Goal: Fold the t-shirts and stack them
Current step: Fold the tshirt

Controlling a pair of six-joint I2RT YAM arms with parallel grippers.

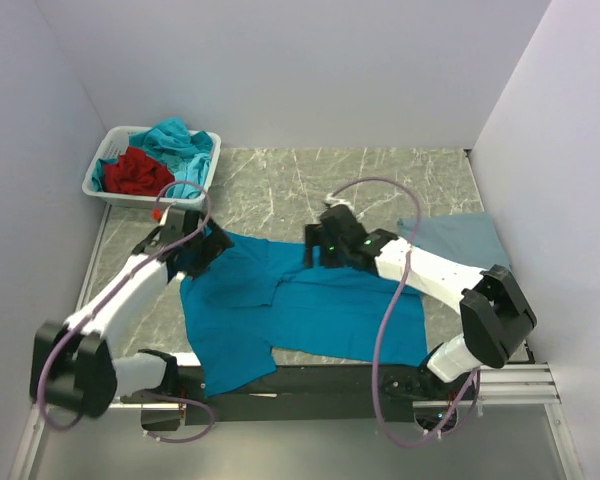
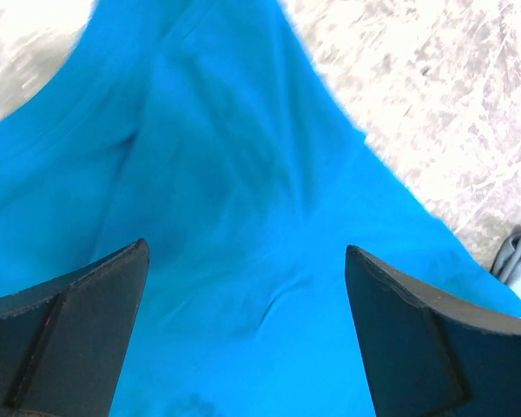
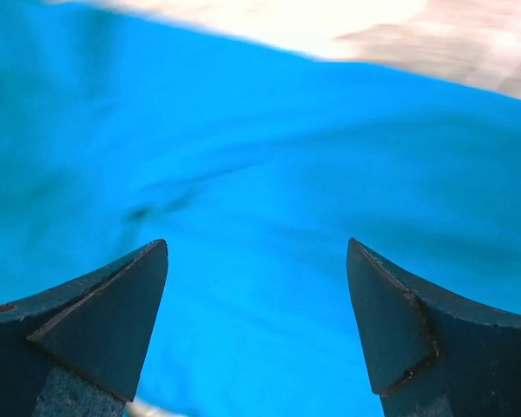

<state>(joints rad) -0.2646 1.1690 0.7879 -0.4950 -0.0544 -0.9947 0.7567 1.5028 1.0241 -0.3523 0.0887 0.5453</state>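
- Both arms reach forward from the near edge, elbows bowed outward and wrists tipped down at the cloth.
- The bright teal t-shirt lies spread across the table, its near-left corner reaching the front rail.
- The left gripper hangs over the shirt's far-left part, jaws wide apart, gripping nothing.
- The right gripper hangs over the shirt's far edge, jaws spread, empty.
- The slate-blue t-shirt lies flat by the right wall.
- Bare marble runs back to the white basket in the far-left corner, which holds the red t-shirt and the turquoise t-shirt.

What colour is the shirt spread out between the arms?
Bright teal-blue. The shirt shows best in the top view.
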